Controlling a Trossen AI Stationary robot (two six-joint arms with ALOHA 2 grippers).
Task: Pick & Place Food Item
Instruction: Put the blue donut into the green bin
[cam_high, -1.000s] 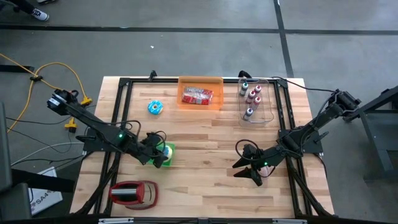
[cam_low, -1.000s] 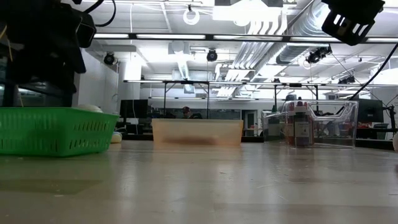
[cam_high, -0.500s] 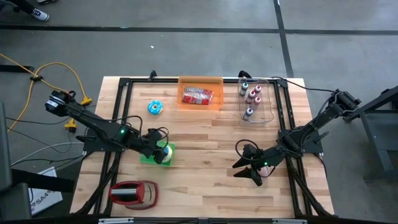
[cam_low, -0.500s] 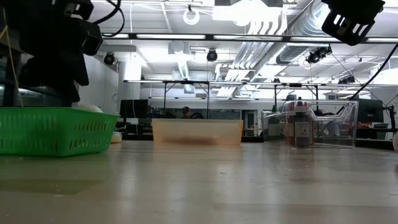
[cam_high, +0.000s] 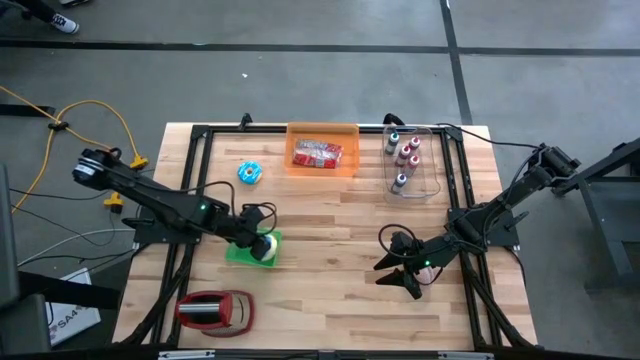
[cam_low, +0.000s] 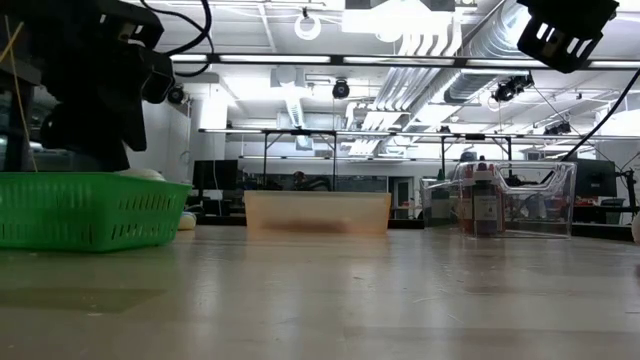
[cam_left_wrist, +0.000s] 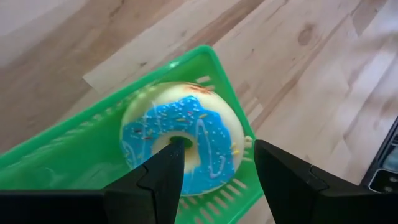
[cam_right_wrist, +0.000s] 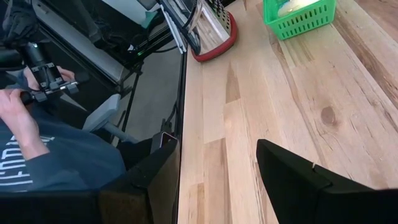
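Hovering over green basket (cam_high: 252, 250) in high view: left gripper (cam_high: 262, 246), doughnut (cam_high: 268, 244) directly beneath, fingers spread. Right gripper (cam_high: 408, 272) parked well apart, fingers spread, empty. Second doughnut (cam_high: 250, 172) lying farther off on wood table (cam_high: 330, 220).

Low view: basket (cam_low: 85, 210) mesh plastic, rigid, left arm above it; pale doughnut top just over rim.

Left wrist view: doughnut (cam_left_wrist: 180, 137) between fingers (cam_left_wrist: 163, 177), untouched; blue glazed icing, sprinkles, round with centre hole, resting inside basket (cam_left_wrist: 93, 155) near corner. Best to rise straight up, fingers kept wide, avoiding basket wall.

Right wrist view: fingers (cam_right_wrist: 286, 171) over bare wood, nothing between.
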